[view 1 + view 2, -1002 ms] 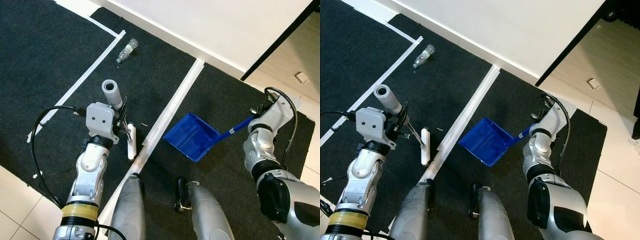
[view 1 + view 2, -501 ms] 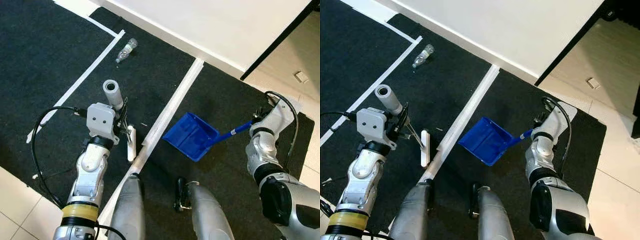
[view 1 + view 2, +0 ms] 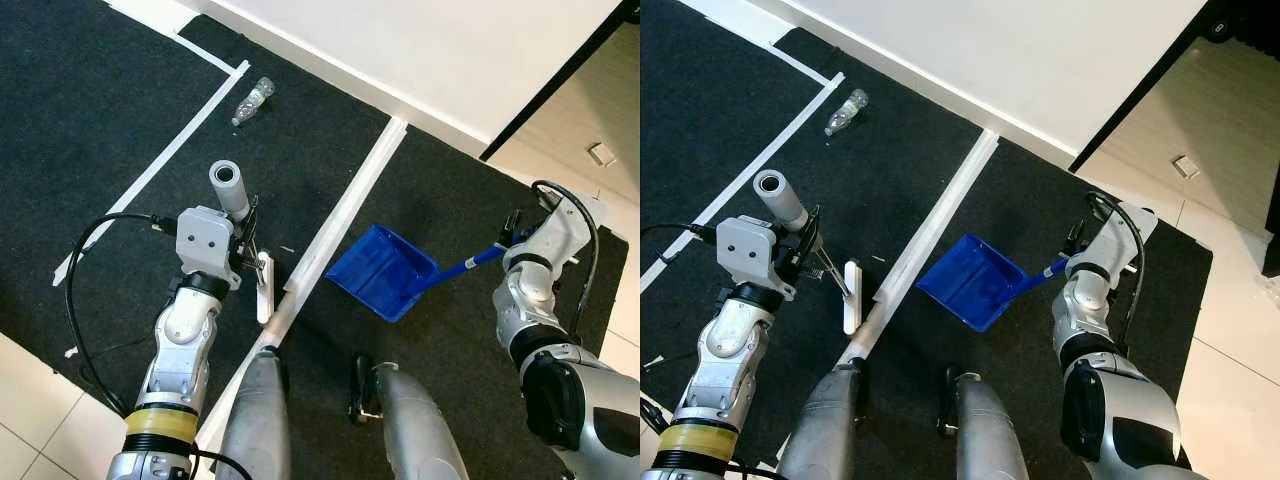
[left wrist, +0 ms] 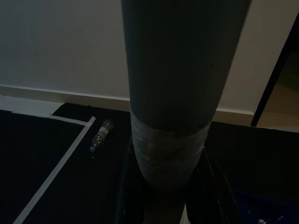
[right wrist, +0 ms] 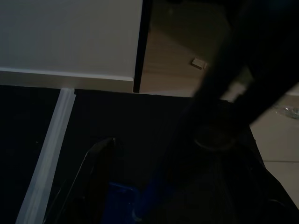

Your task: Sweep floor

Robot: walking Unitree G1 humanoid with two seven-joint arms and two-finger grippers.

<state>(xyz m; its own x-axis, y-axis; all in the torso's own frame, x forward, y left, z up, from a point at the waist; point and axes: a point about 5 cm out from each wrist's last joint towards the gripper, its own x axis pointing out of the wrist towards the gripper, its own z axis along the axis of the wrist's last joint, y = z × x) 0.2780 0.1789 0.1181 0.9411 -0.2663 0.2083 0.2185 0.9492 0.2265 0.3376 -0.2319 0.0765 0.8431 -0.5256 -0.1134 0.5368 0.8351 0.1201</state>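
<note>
My left gripper (image 3: 244,238) is shut on the grey broom handle (image 3: 229,185), which rises toward the camera. The white broom head (image 3: 263,286) rests on the black carpet beside a white tape line (image 3: 340,218). To the right, the blue dustpan (image 3: 382,272) lies on the carpet with its mouth facing the broom. My right gripper (image 3: 512,233) is shut on the end of the dustpan's blue handle (image 3: 468,264). A crushed clear plastic bottle (image 3: 253,100) lies farther ahead near the wall. In the left wrist view the broom handle (image 4: 173,93) stands close, with the bottle (image 4: 100,135) beyond.
A white wall and skirting (image 3: 400,95) run across ahead. A doorway with a black frame (image 3: 555,85) opens onto a pale floor at the right. Light tiles (image 3: 40,420) border the carpet at my lower left. My own legs and feet (image 3: 365,395) stand below the dustpan.
The broom handle has leaned slightly to the right, and my right wrist has shifted a little. The broom head and the dustpan stay almost where they were.
</note>
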